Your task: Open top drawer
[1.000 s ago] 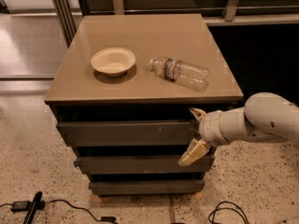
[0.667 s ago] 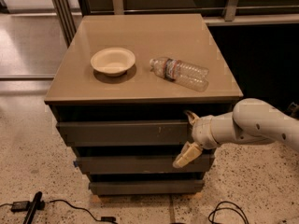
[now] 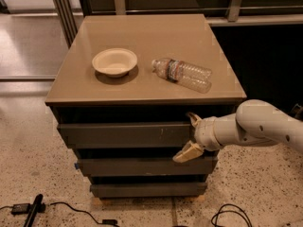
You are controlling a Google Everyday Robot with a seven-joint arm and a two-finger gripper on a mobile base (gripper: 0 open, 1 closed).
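Observation:
The top drawer [image 3: 123, 135] is the widest grey-brown front, just under the tabletop, with small pale scratches right of centre. My gripper [image 3: 188, 136] reaches in from the right on a white arm [image 3: 255, 126] and sits at the drawer front's right end. It is open. One tan finger [image 3: 192, 119] lies at the front's upper edge, and the other finger [image 3: 186, 153] points down-left below its lower edge. The right end of the drawer front is hidden behind the wrist.
Two narrower drawer fronts [image 3: 142, 166] sit below. On the tabletop [image 3: 142, 32] are a pale bowl [image 3: 114, 62] and a clear plastic bottle [image 3: 182, 74] lying on its side. Cables and a black tool [image 3: 33, 211] lie on the speckled floor.
The arm has moved slightly down, with the gripper still at the top drawer front's right end, its fingers now spanning the front's height.

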